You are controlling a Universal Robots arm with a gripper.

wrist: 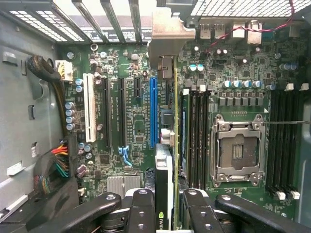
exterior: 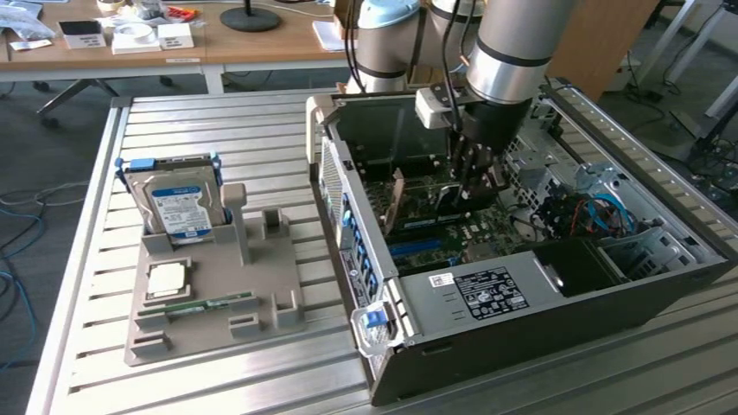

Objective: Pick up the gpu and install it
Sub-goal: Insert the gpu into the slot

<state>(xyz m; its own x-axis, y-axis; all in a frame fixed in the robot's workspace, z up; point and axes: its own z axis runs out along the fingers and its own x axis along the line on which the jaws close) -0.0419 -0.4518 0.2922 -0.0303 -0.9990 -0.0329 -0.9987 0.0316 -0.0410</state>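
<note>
The claw is closed on the gpu, gripping the card by its upper edge between the two fingers, and it holds the card edge-on inside the open case, over the motherboard. In the exterior view the arm reaches straight down into the case and the card hangs just above the board, near the rear wall of the case. In the wrist view the silver bracket of the gpu points to the slotted rear wall, and the card runs just beside the blue slot, on the side of the memory slots; whether its lower edge already touches the board cannot be told. To do this step well, it seems the card must stay parallel to the blue slot and upright, with the bracket matched to an opening in the rear wall, and the push should go straight down with even pressure, not tilted. A risk is that the card sits a little aside from the slot, so a small correction toward the blue slot seems needed. The hard drive stands in its holder on the desk, well apart from the case.
</note>
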